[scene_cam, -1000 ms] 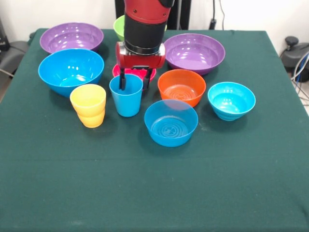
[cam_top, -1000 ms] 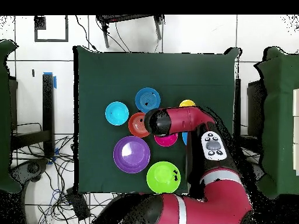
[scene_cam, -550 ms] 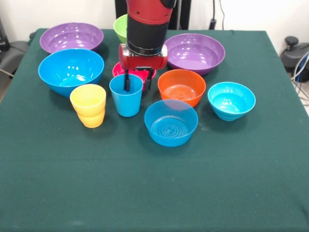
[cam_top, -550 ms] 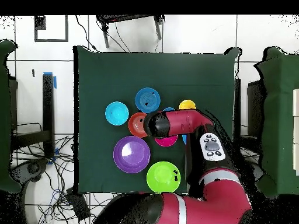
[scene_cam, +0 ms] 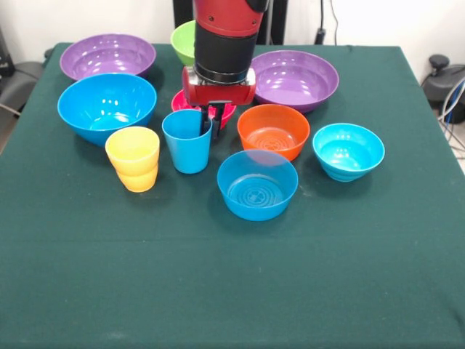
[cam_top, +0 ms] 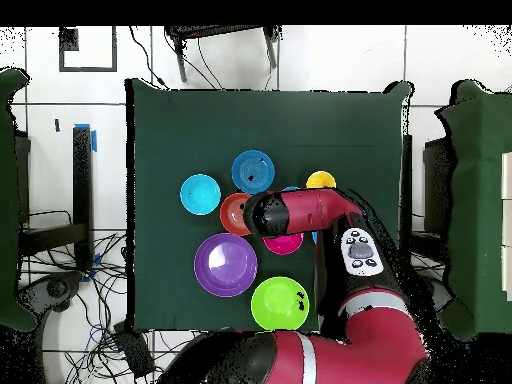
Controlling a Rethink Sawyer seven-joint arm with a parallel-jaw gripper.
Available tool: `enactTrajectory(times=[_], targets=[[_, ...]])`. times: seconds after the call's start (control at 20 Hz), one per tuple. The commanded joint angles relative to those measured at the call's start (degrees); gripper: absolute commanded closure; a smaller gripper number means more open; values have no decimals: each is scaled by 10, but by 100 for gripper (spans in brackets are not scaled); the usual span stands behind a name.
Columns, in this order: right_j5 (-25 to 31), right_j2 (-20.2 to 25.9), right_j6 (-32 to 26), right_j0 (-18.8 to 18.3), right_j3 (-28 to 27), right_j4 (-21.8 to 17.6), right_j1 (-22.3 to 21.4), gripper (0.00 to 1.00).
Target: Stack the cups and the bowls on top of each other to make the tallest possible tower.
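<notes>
Progress: we judge the task barely begun; nothing is stacked on anything; every cup and bowl stands singly on the green table; no tower exists yet.

Gripper: the gripper hangs at the right rim of the blue cup; its dark fingers sit close together at that rim, one seemingly inside and one outside; we take them as pinching the cup wall, though the view is tight and contact is our judgement; the cup stands on the cloth, not lifted.

Cups: the blue cup is upright and looks empty; the yellow cup stands just beside it, upright, nothing in it.

Bowls near: the medium blue bowl sits in front of the orange bowl; the small turquoise bowl lies apart at the side; all three empty.

Bowls far: the large blue bowl, two purple bowls, the pink-red bowl and the lime green bowl behind the arm; the visible ones hold nothing; the pink-red and green are partly hidden.

Left to do: all stacking; we would guess the cup serves as base.
</notes>
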Motion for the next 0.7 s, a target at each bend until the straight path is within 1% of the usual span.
enactTrajectory(times=[0.05,0.2,0.4,0.55,0.7], targets=[[-14,28,-24,3,3,-52,37,100],[-18,28,-24,1,6,-54,37,100],[9,28,-27,9,-12,-44,28,100],[41,40,-46,3,-34,-33,28,100],[87,48,-64,6,-84,-21,38,100]])
